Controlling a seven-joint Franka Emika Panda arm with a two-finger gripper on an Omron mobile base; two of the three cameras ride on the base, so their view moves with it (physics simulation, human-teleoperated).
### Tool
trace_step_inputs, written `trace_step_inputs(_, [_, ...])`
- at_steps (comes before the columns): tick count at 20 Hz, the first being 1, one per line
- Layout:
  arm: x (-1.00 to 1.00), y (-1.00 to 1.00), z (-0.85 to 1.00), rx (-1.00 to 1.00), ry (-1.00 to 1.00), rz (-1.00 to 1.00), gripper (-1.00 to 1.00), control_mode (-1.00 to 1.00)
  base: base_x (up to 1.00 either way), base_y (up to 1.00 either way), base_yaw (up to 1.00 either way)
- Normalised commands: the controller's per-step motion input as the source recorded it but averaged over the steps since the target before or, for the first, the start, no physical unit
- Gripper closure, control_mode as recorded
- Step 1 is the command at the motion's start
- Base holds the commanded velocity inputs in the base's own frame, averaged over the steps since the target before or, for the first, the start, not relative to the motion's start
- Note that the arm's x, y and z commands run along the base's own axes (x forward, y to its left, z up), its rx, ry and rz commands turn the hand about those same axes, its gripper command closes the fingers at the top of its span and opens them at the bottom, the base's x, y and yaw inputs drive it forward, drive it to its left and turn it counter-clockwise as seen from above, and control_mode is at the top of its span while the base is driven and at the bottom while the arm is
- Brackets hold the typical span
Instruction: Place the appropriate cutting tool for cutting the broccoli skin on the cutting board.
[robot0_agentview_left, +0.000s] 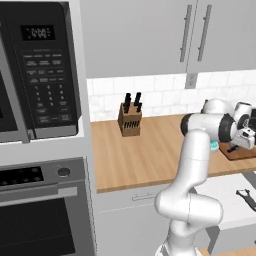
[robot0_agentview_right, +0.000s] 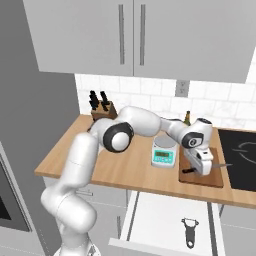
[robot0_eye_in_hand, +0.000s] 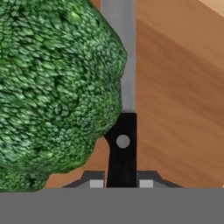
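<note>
crowding the knife on its left is the big bumpy green broccoli, both on the red-brown cutting board. gripper is clamped on the knife's black handle w/ grey blade pointing away. scale sits just beside the board, knife block far back.

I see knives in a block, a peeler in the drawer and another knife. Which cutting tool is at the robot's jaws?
The knife with the black handle and grey blade, over the cutting board beside the broccoli. The knife block and peeler are apart from the gripper.

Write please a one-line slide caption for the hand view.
Knife held between the gripper fingertips, blade lying over the cutting board beside the broccoli.
</note>
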Motion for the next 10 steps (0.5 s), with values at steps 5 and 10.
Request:
trace_step_inputs(5, [-0.30, 0.00, -0.05, 0.00, 0.00, 0.00, -1.00, -1.00, 0.00, 0.00, 0.00])
trace_step_inputs(10, [-0.75, 0.47, 0.23, 0.00, -0.03, 0.03, -1.00, -1.00, 0.00, 0.00, 0.00])
